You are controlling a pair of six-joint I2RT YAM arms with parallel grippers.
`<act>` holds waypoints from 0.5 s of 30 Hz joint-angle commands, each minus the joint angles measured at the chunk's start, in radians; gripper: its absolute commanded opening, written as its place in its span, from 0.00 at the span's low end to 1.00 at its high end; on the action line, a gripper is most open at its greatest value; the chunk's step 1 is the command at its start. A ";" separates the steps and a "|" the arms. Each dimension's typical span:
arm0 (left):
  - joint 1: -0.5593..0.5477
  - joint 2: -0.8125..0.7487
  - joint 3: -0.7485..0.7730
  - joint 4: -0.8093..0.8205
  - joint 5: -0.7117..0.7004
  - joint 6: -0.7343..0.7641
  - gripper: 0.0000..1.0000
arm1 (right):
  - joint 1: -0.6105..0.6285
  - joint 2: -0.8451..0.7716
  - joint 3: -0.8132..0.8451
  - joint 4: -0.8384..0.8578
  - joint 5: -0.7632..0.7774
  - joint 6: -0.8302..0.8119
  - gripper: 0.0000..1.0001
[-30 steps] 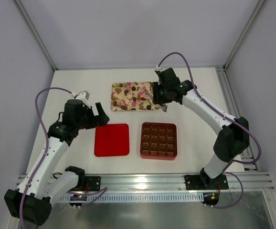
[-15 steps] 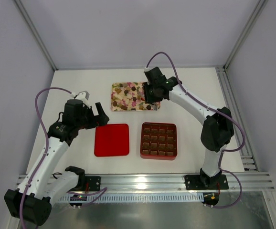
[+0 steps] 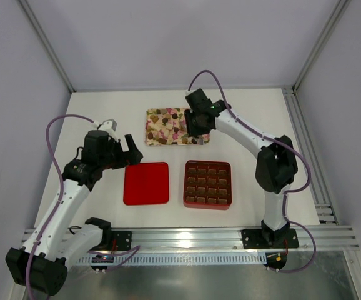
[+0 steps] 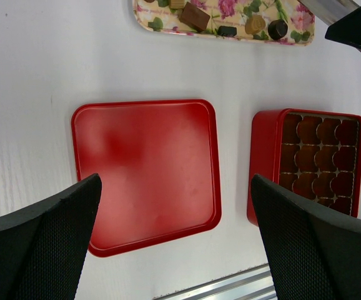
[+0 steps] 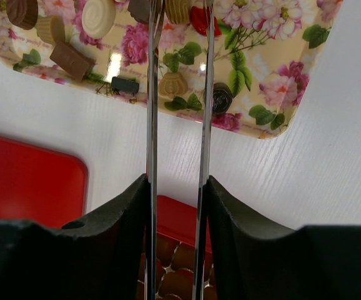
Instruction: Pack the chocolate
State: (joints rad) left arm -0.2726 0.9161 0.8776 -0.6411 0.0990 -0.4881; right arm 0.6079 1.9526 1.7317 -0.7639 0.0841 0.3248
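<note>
Chocolate pieces, dark brown, tan and cream, lie loose on a floral tray. The right wrist view shows a cream round, a brown bar and a tan piece. My right gripper is shut on metal tongs. Their two blades stand apart and reach over the tray's right part, either side of a tan piece at the frame edge. The red box shows a brown gridded insert. My left gripper is open and empty above the red lid.
The red lid lies flat to the left of the box. The tray sits behind both, near the table's middle back. White table surface surrounds them. A metal rail runs along the near edge.
My right arm has swung left, carrying the tongs from the tray's right edge to over its right part. The left arm has not moved.
</note>
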 commanded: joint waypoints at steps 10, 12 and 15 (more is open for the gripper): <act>0.004 -0.010 0.026 0.014 0.002 0.011 1.00 | 0.015 0.046 0.068 -0.006 0.017 -0.003 0.38; 0.004 -0.011 0.026 0.012 0.002 0.013 1.00 | 0.015 0.055 0.078 -0.015 0.017 -0.004 0.34; 0.004 -0.013 0.026 0.012 0.001 0.011 1.00 | 0.016 0.043 0.077 -0.021 0.023 -0.004 0.25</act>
State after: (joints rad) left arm -0.2726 0.9161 0.8776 -0.6415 0.0990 -0.4885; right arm 0.6167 2.0129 1.7599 -0.7826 0.0875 0.3222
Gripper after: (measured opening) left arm 0.996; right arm 0.340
